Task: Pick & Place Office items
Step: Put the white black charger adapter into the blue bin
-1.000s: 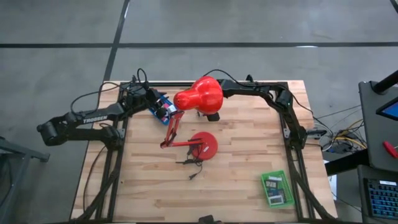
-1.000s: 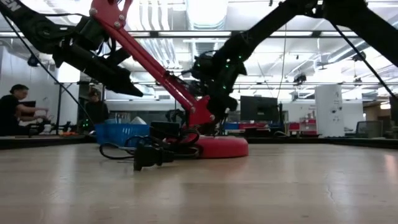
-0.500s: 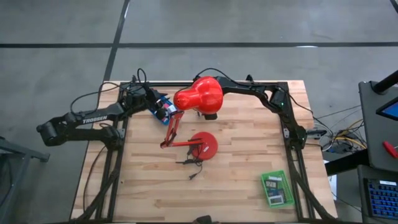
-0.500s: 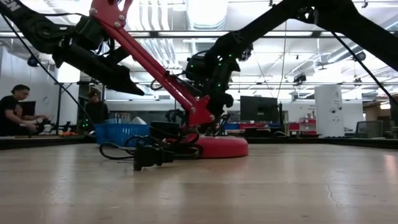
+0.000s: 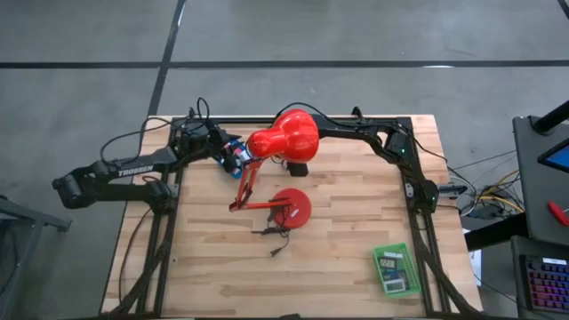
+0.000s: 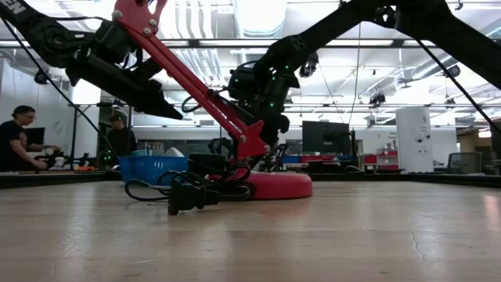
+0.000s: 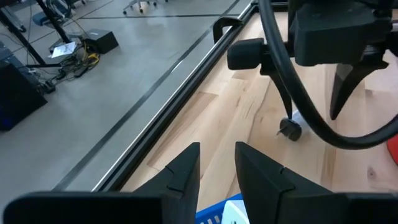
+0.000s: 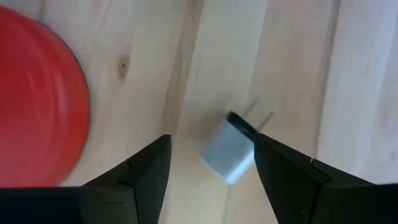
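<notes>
Office items show in two places from overhead: small pieces in a blue tray (image 5: 229,153) at about 11 o'clock on the wooden surface (image 5: 338,249), and dark and white flat rectangles in a green tray (image 5: 396,269) at about 4 o'clock. High view: left gripper (image 5: 233,156) sits over the blue tray; right arm reaches in from 2 o'clock, its gripper hidden under the red lamp head (image 5: 284,136). Lamp base (image 5: 290,207) sits near centre, with a black cord (image 5: 274,233) trailing toward 6 o'clock. Low view: blue tray (image 6: 153,167) stands behind the lamp's cord and plug (image 6: 188,196); lamp base (image 6: 278,185) rests flat; both arms hang above the surface. A person (image 6: 16,141) stands in the room beyond. Left wrist view: left gripper (image 7: 217,163) has its fingers apart by a narrow gap, nothing between them, the blue tray's edge (image 7: 214,211) just below. Right wrist view: right gripper (image 8: 211,155) is spread wide above a small white block (image 8: 227,155) on the bare surface, not touching it; the lamp base (image 8: 37,99) is nearby.
</notes>
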You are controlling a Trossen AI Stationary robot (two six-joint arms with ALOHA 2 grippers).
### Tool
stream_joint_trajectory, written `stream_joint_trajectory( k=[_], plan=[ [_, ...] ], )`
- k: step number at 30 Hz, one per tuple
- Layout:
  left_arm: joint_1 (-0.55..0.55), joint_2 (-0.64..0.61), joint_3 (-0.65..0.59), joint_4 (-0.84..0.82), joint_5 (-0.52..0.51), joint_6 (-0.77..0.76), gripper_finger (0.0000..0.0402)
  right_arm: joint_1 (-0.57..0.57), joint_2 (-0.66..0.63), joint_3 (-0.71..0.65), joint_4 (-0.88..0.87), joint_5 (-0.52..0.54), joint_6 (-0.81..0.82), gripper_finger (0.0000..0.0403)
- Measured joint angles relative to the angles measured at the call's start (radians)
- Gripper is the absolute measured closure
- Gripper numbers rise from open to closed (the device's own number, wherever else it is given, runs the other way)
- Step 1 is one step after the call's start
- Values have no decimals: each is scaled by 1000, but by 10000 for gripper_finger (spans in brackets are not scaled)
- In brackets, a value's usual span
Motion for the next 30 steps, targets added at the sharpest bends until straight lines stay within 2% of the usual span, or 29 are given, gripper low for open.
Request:
stream_joint_trajectory(
  k=[3,9,15,19,23,30],
  plan=[
    [0,0,0,-5,1,0,296,5,0,-6,2,-9,47,179],
    [0,0,0,-5,4,0,296,9,-2,-37,33,-8,252,179],
    [0,0,0,-5,7,3,296,12,-2,-40,64,-33,321,179],
    [0,0,0,-5,7,3,296,15,-1,-42,61,-27,317,179],
    [0,0,0,-5,7,3,296,18,-1,-46,28,-23,238,179],
    [0,0,0,-5,7,3,296,36,-1,-67,26,63,168,179]
  ],
)
